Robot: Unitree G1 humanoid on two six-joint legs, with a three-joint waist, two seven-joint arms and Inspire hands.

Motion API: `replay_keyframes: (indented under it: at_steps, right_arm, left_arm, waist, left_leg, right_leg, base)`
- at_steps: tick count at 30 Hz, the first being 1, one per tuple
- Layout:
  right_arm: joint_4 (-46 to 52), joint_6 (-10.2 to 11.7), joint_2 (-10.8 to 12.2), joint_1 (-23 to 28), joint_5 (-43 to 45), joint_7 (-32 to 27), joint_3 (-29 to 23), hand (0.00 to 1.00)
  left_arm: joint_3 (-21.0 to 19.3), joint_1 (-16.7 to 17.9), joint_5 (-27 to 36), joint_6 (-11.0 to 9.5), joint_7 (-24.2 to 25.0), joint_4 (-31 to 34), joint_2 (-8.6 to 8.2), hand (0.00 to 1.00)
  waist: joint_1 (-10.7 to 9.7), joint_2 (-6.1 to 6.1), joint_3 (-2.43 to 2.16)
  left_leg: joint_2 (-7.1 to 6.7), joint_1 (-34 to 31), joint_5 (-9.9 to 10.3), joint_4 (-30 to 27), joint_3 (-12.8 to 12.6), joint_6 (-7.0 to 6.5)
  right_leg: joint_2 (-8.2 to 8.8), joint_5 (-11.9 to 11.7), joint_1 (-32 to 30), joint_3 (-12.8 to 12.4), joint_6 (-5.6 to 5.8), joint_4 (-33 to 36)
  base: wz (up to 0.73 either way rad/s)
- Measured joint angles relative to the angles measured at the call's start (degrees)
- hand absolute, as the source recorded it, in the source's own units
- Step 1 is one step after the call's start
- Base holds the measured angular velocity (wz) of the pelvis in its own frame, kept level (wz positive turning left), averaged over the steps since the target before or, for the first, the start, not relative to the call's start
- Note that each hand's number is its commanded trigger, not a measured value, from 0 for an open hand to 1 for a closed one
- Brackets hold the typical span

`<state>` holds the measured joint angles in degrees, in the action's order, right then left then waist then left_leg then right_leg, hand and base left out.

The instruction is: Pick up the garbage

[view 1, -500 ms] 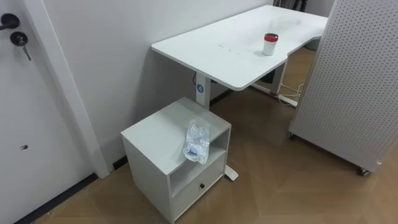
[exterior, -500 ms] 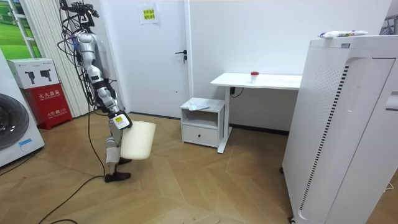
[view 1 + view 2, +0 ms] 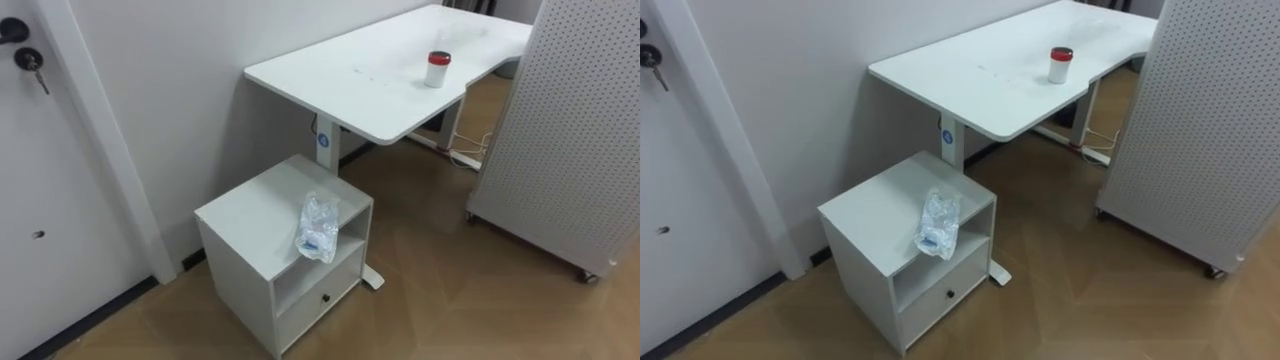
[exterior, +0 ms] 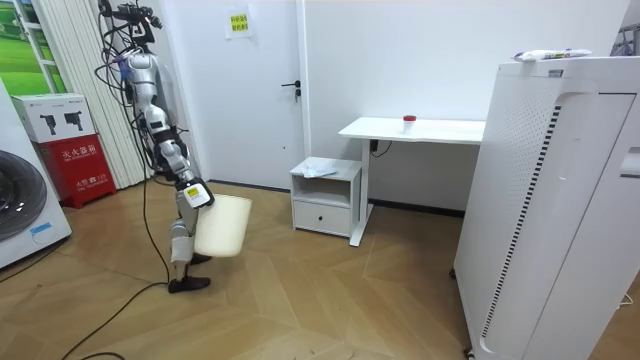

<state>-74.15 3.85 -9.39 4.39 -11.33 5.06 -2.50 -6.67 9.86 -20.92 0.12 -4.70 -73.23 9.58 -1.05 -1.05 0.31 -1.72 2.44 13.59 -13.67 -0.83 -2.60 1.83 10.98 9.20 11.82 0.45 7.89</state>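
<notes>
Start at your right hand point(image 4: 192, 193), which in the room view hangs low at the rim of a pale, tapered plastic waste bin point(image 4: 222, 225). It is too small there for you to tell how it holds the rim, and I read it as the right only from how the body faces. You stand well apart from the low white cabinet point(image 3: 250, 215) with one open shelf and a drawer beneath, so nothing is within reach yet. The garbage, a crushed clear plastic bottle with a blue label point(image 3: 317, 228), lies at the front edge of the cabinet's top, its lower end drooping over the edge in front of the open shelf. Judge it very light, thin-walled and springy: it will buckle, it may slide out of a loose pinch, and a nudge could tip it off to the floor. Take it across the upper part that rests on the top, closing from both sides rather than pushing from the front. A small white jar with a red lid point(image 3: 437, 70) stands upright on the white desk point(image 3: 340, 85) beyond; whether it counts as garbage you cannot tell. You cannot make out a cap on the bottle, nor be sure it is not a bag. It hides part of the shelf, the drawer is shut, and the white perforated panel on casters point(image 3: 570, 140) is cut off at the right edge.
</notes>
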Motion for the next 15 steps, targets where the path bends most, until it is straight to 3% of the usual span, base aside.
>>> replay_keyframes:
  at_steps: [12, 15]
  right_arm:
    - [-1.3, -1.3, 0.0, -0.5, -2.2, 0.2, 0.1, 1.0]
    - [-1.2, -1.5, 0.0, -0.5, -2.2, 0.1, 0.0, 1.0]
  left_arm:
    - [0.0, 0.6, 0.0, 1.2, 1.4, 0.1, -0.11, 0.0]
    - [0.0, -0.2, 0.0, 1.3, 1.7, 0.1, -0.11, 0.0]
  waist:
    - [0.0, 0.27, -0.03]
    - [-0.2, 0.11, 0.08]
  left_leg:
    - [0.02, -0.3, 0.0, -0.2, 0.7, -0.01]
    - [0.22, -1.5, 0.5, -2.6, 1.2, 0.03]
  right_leg:
    - [0.0, 0.0, -0.1, 0.7, 0.0, 0.0]
    - [0.04, 0.5, -0.3, 1.5, 0.07, 0.7]
  base:
    - [0.02]
    - [0.19]
